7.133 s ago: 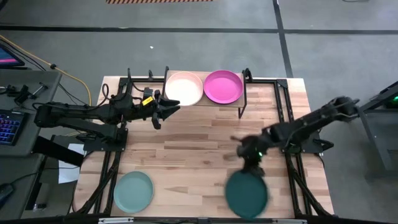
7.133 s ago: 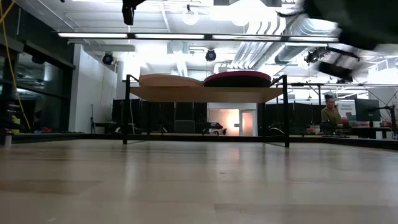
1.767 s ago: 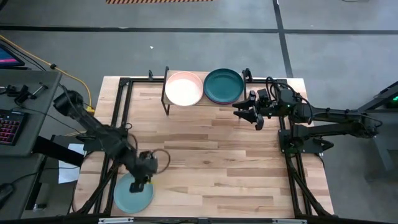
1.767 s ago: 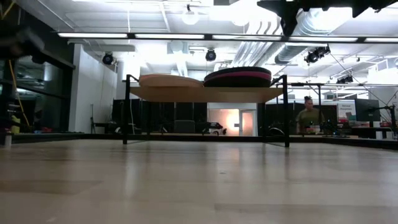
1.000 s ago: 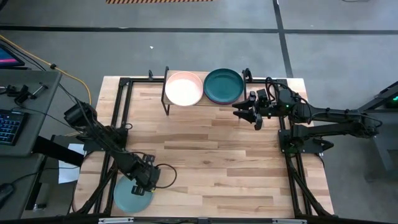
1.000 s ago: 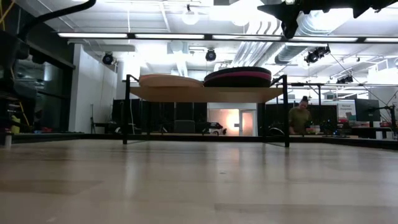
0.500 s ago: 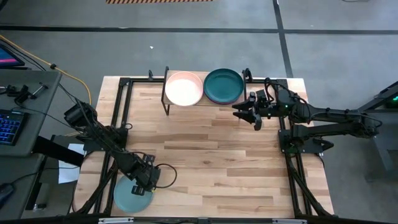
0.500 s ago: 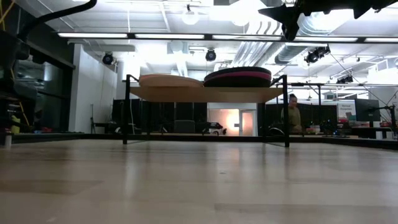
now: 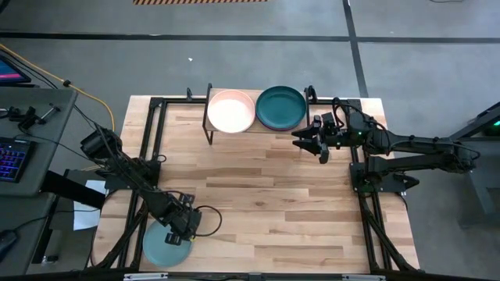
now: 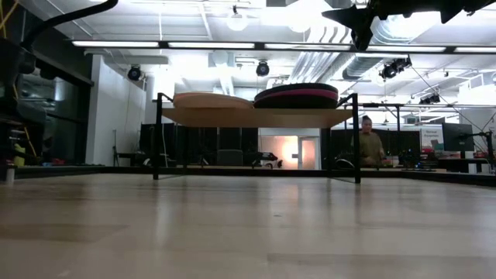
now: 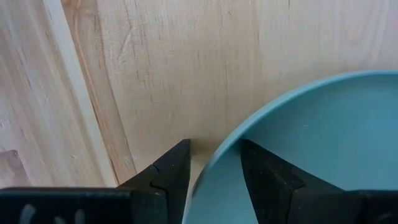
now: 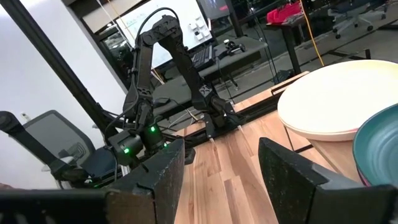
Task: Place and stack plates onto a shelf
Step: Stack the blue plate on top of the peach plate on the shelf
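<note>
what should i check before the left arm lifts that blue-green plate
1. Left gripper fingers straddle the blue-green plate rim: ok.
2. Fingers shut on the rim: not ok, a gap shows.
3. Plate flat on the table: ok.
4. Right gripper off the shelf, beside it: ok.
5. Peach plate free on top for stacking: ok.
6. Teal plate seated squarely on the stack: cannot tell.

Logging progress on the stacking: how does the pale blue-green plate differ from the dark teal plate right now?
The pale blue-green round plate lies on the tabletop; the dark teal round plate tops a stack on the wooden shelf. The left end effector straddles the pale plate's rim; nothing touches the teal one. Both sit upright.
</note>
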Controlling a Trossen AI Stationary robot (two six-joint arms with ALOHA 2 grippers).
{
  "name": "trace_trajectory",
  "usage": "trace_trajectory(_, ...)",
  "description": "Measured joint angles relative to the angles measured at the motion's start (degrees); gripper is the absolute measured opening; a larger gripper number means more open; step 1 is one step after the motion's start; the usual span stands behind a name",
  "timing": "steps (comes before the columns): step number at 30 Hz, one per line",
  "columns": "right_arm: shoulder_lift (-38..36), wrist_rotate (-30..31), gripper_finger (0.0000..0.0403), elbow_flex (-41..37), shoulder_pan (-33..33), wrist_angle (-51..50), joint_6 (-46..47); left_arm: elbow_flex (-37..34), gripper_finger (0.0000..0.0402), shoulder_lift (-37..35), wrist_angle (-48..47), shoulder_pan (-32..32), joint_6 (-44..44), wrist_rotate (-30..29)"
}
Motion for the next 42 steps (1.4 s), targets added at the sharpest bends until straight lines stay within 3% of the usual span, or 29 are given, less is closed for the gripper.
trace_trajectory(15, 0.0, 0.0, 0.0188, 0.0, 0.0, 0.0, 0.0, 0.0, 0.0127, 0.0, 0.0, 0.0, 1.0, 0.3)
trace_trajectory(18, 0.0, 0.0, 0.0188, 0.0, 0.0, 0.0, 0.0, 0.0, 0.0102, 0.0, -0.2, 0.3, 2.0, 1.1)
trace_trajectory(24, 0.0, 0.0, 0.0188, 0.0, 0.0, -0.3, 0.0, 0.0, 0.0014, 0.0, 0.3, 2.4, 2.0, 3.5)
trace_trajectory(26, 0.0, 0.0, 0.0188, 0.0, 0.0, -0.3, 0.0, 0.0, 0.0009, -0.4, 0.3, 4.0, 1.8, 5.4)
trace_trajectory(29, 0.0, 0.0, 0.0188, 0.0, 0.0, -0.3, 0.2, -0.2, 0.0005, -2.7, -1.1, 7.1, 1.6, 9.4)
trace_trajectory(34, 0.0, -0.2, 0.0188, 0.0, 0.0, -0.3, 0.6, 3.5, 0.0003, -13.1, -9.7, 13.9, 3.9, 13.5)
trace_trajectory(39, 0.0, -0.2, 0.0188, 0.0, 0.0, -0.6, 0.6, 11.8, 0.0002, -22.4, -16.6, 27.6, -4.6, 1.6)
trace_trajectory(42, 0.0, -0.2, 0.0188, 0.0, 0.0, -0.7, 0.6, 17.6, 0.0001, -24.4, -16.3, 38.7, -5.4, -1.9)
